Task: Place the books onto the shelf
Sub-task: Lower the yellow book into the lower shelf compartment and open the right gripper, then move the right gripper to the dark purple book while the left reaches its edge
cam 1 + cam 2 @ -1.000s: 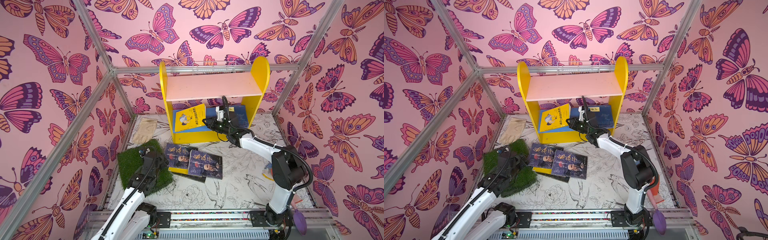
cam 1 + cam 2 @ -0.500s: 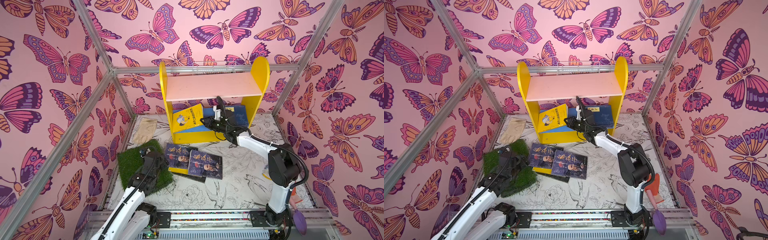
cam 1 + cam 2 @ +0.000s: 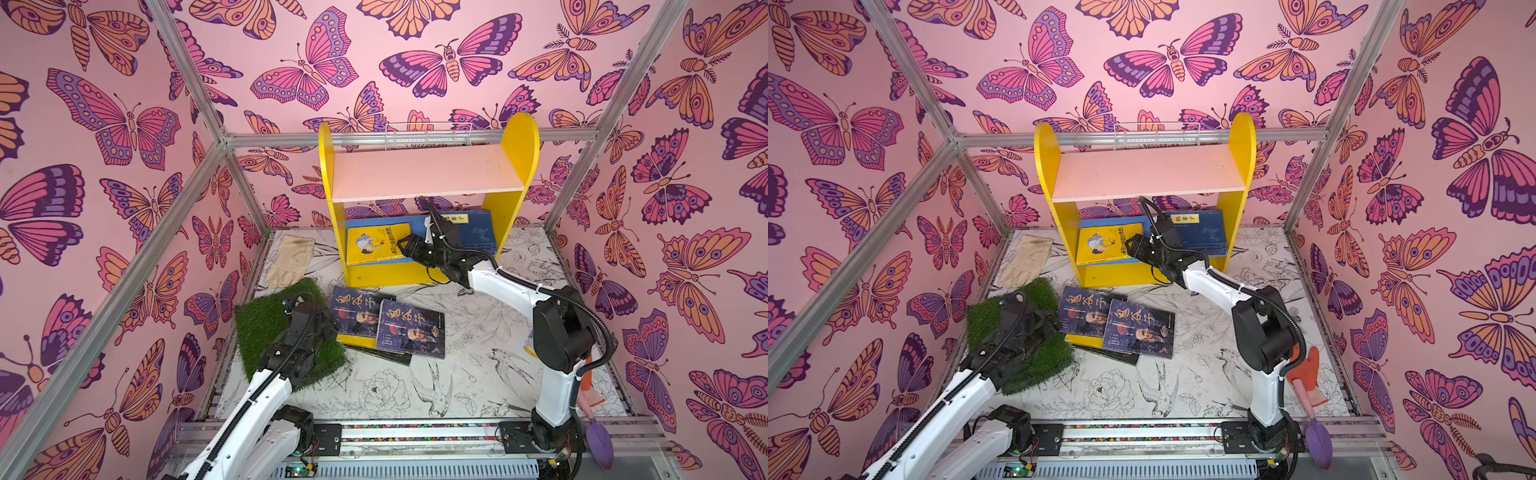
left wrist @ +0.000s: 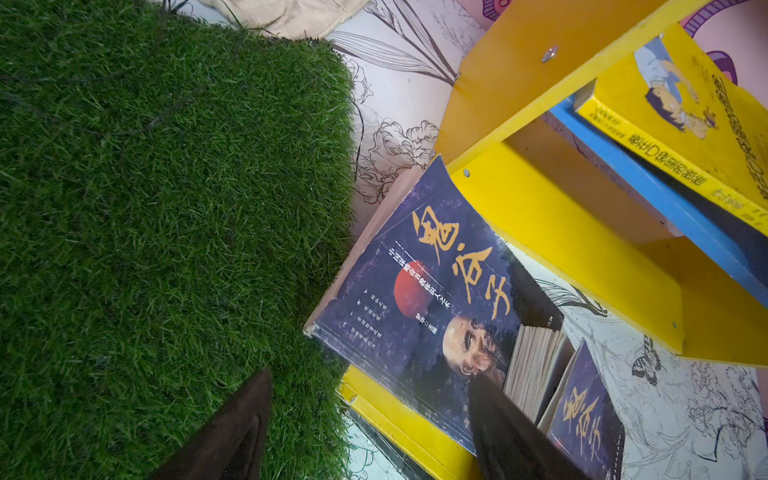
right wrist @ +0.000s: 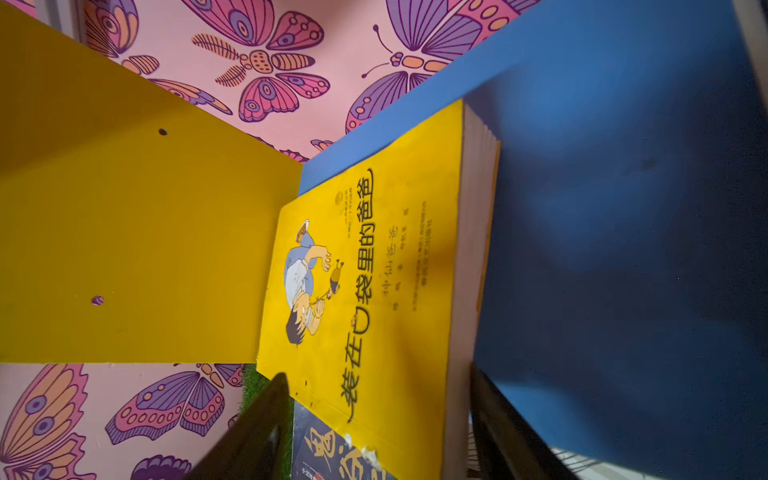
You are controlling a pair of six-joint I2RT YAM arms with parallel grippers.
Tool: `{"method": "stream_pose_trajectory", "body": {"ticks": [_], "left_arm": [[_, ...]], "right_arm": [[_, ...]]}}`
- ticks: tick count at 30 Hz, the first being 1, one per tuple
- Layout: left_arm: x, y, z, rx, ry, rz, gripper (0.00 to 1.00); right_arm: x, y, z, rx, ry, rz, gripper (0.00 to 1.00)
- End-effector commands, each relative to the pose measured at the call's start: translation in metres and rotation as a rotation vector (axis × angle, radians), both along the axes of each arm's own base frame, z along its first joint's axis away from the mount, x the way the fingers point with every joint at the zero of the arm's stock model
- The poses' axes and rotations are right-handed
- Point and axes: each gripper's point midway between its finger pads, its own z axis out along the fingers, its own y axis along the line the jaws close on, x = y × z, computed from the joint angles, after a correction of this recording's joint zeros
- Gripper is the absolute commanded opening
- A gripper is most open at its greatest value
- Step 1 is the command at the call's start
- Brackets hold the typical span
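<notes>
We see the right jaws standing open at the front of the shelf (image 3: 517, 137), spread wider than the near corner of the yellow book (image 3: 376, 243) that lies between them. That book lies flat on the left end of the blue lower board (image 5: 602, 208), beside the side panel. Navy books (image 3: 473, 232) lie at the right end. The left jaws hang open and empty over the turf square (image 3: 266, 328) and the edge of two portrait books (image 3: 359, 311) lying on the desk (image 3: 478, 374).

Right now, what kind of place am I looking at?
Probably a robot test booth, not a real room: butterfly-print walls on a metal frame, two arms bolted to a rail, a small shelf.
</notes>
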Motion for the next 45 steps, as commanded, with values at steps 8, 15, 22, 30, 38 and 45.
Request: {"method": "stream_pose_trajectory", "body": {"ticks": [8, 15, 22, 30, 38, 45], "left_arm": [[0.008, -0.015, 0.001, -0.022, 0.007, -0.086, 0.8], [0.016, -0.045, 0.0, -0.067, -0.007, -0.25, 0.83], [0.023, -0.088, 0.0, -0.092, -0.033, -0.451, 0.84], [0.013, -0.138, -0.017, -0.07, 0.02, -0.702, 0.84], [0.003, -0.161, -0.043, -0.079, 0.117, -0.813, 0.84], [-0.012, -0.166, -0.073, -0.108, 0.232, -0.851, 0.84]], "right_arm": [[-0.015, 0.008, -0.017, -0.21, 0.046, 0.059, 0.73], [-0.034, -0.024, 0.019, -0.301, -0.121, -0.017, 0.76], [-0.073, -0.046, 0.026, -0.322, -0.176, 0.041, 0.76], [-0.164, -0.077, -0.073, -0.376, 0.068, 0.249, 0.75], [-0.219, -0.122, -0.16, -0.464, 0.426, 0.323, 0.74], [-0.224, -0.113, -0.192, -0.344, 0.59, 0.411, 0.7]]}}
